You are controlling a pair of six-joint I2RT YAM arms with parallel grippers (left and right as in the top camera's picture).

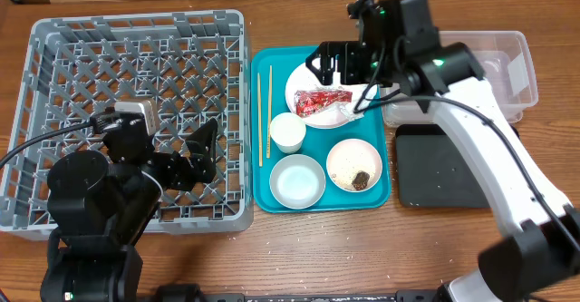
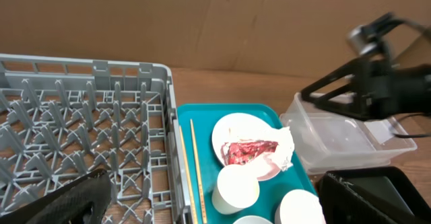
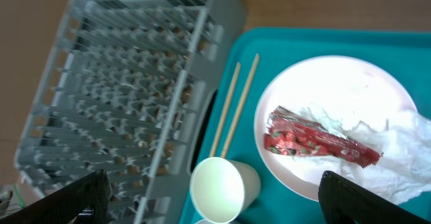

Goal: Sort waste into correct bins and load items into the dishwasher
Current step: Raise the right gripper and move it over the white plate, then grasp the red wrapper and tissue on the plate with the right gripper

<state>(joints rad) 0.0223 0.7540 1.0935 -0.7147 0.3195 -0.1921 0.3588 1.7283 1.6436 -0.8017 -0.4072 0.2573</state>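
The grey dish rack [image 1: 136,57] fills the left. On the teal tray, a pale plate [image 1: 304,82] holds the red wrapper [image 1: 322,100] and white napkin [image 1: 361,108]. Below it stand a white cup [image 1: 288,132], an empty bowl [image 1: 297,180], and a bowl [image 1: 354,165] holding rice grains and a brown lump. Chopsticks [image 1: 265,112] lie along the tray's left edge. My right gripper [image 1: 337,73] is open and empty above the plate; its wrist view shows the wrapper [image 3: 316,140] and cup [image 3: 219,187]. My left gripper [image 1: 201,157] is open and empty over the rack's right side.
The teal tray [image 1: 263,193] sits between the rack and the bins. The clear tub [image 1: 471,75] is at the back right, and the black tray [image 1: 444,166] lies in front of it. A cardboard wall stands behind the table. My right arm reaches over the tub.
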